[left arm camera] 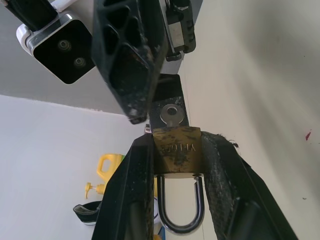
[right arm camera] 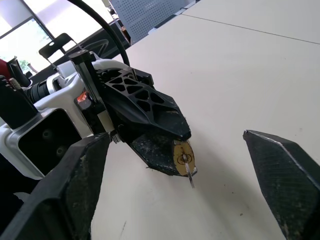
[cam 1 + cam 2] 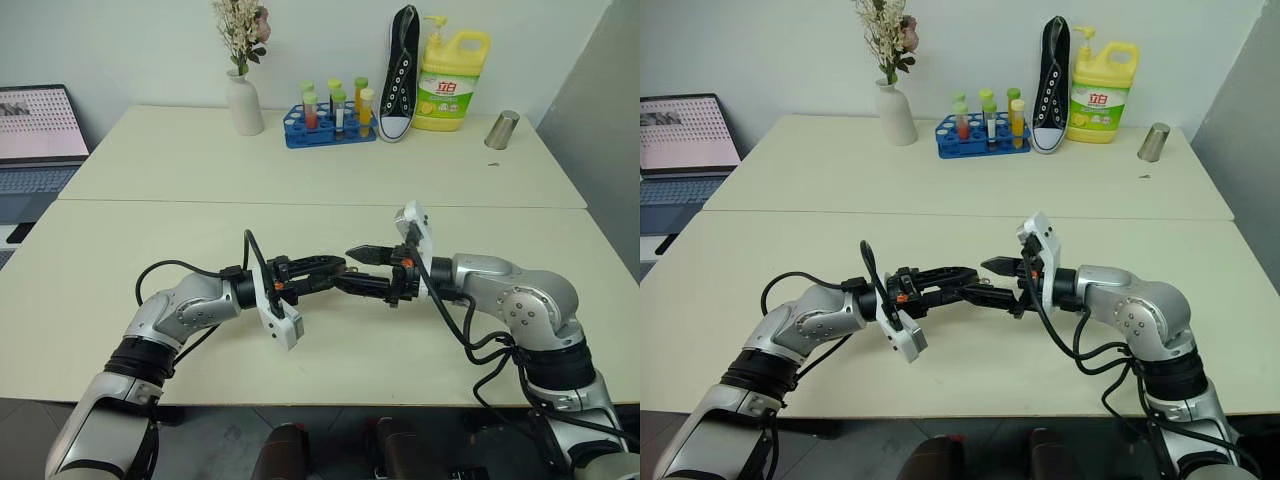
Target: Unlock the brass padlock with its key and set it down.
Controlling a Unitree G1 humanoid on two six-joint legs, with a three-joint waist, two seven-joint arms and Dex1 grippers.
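Jaws of left gripper (image 3: 335,266) clenched on one brass padlock (image 1: 177,152), held above the bench (image 3: 150,260); right gripper (image 2: 180,165) jaws stood released, wide apart, facing it. Padlock: scuffed gold-brass body, silver shackle (image 1: 179,210) seated both ends, one silver key (image 1: 172,114) sticking from its base.

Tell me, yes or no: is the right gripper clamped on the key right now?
No. The right gripper stands open, its fingers apart on either side of the key, which sticks out of the brass padlock.

Brass padlock (image 1: 177,152) between left gripper (image 1: 175,200) jaws, key (image 1: 171,114) in it.
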